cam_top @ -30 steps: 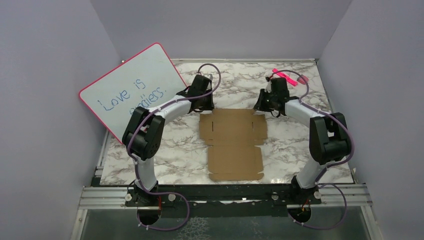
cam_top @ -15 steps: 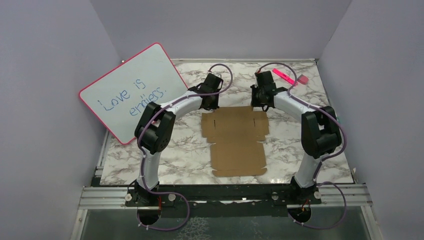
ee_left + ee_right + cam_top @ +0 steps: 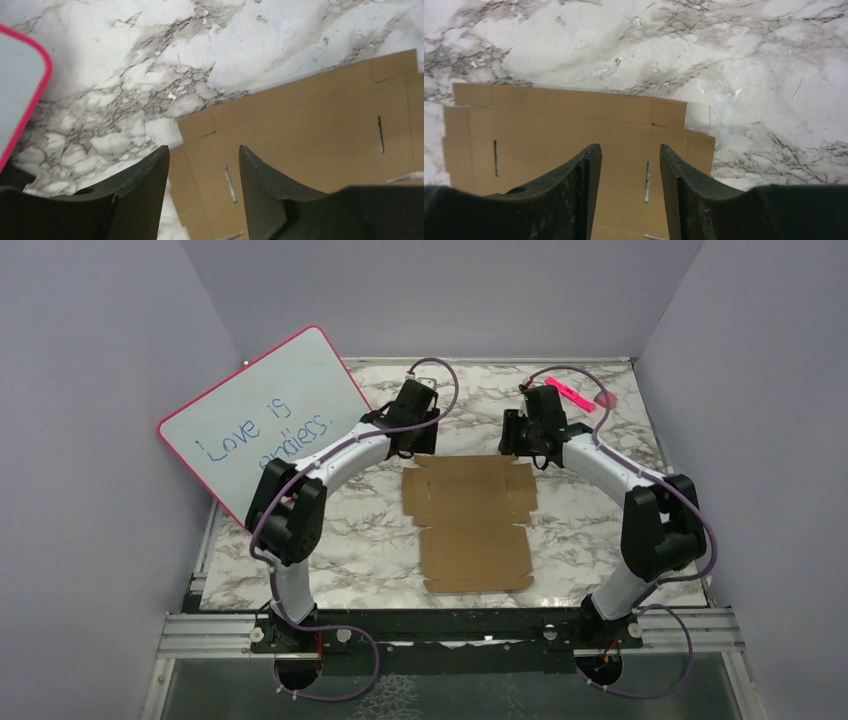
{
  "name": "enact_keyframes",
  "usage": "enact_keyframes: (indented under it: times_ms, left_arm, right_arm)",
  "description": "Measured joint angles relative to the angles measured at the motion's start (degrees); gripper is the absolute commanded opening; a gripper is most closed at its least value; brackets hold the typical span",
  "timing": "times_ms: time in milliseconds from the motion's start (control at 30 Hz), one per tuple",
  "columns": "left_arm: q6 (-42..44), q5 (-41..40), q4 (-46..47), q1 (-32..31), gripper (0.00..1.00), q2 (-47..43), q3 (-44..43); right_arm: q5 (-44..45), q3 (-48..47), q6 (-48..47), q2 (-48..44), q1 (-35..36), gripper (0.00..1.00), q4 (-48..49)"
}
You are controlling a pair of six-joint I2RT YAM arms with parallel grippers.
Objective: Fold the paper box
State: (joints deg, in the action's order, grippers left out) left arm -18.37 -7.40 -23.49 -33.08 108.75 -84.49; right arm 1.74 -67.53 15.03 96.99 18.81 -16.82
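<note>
The paper box (image 3: 472, 520) is a flat brown die-cut cardboard sheet lying unfolded on the marble table, its wide slotted panel at the far end. My left gripper (image 3: 418, 448) hovers over the sheet's far left corner (image 3: 300, 130), open with nothing between its fingers (image 3: 145, 180). Over the far right corner (image 3: 574, 125) hovers my right gripper (image 3: 520, 448), also open and empty; a slot in the cardboard shows between its fingers (image 3: 684, 180). Neither gripper (image 3: 204, 148) (image 3: 630, 146) touches the sheet.
A pink-framed whiteboard (image 3: 262, 420) with blue writing leans against the left wall, its corner close to the left arm (image 3: 20, 85). A pink marker (image 3: 572, 393) lies at the back right of the table (image 3: 600, 530). Grey walls enclose three sides.
Both grippers have opened from shut. Both have ended up at the sheet's far corners, after rising a little. The sheet shifted slightly to the right.
</note>
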Motion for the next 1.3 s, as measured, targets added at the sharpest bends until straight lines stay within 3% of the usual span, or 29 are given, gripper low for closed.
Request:
enact_keyframes:
  times_ms: [333, 533, 733, 1000, 1300]
  left_arm:
    - [-4.61, 2.97, 4.74, 2.69, 0.73, -18.10, 20.50]
    - [-8.20, 9.03, 8.44, 6.93, 0.74, -22.95, 31.19]
    - [-12.87, 18.03, 15.96, 11.26, 0.72, -25.07, 39.58]
    - [-16.20, 25.09, 24.15, 11.26, 0.60, -19.87, 40.15]
    - [-18.10, 27.50, 28.52, 11.28, 0.32, -14.84, 40.35]
  right_arm:
    - [-9.92, 14.45, 1.66, -11.47, 0.00, 0.72, 6.73]
    - [-19.10, 22.84, 5.03, -12.15, 0.00, 0.81, 13.29]
    - [-25.31, 27.15, 8.59, -12.17, 0.00, 0.83, 20.59]
    - [-29.83, 29.53, 13.49, -9.77, 0.00, 0.86, 31.80]
    - [-31.17, 31.85, 16.55, -4.94, 0.00, 0.86, 39.10]
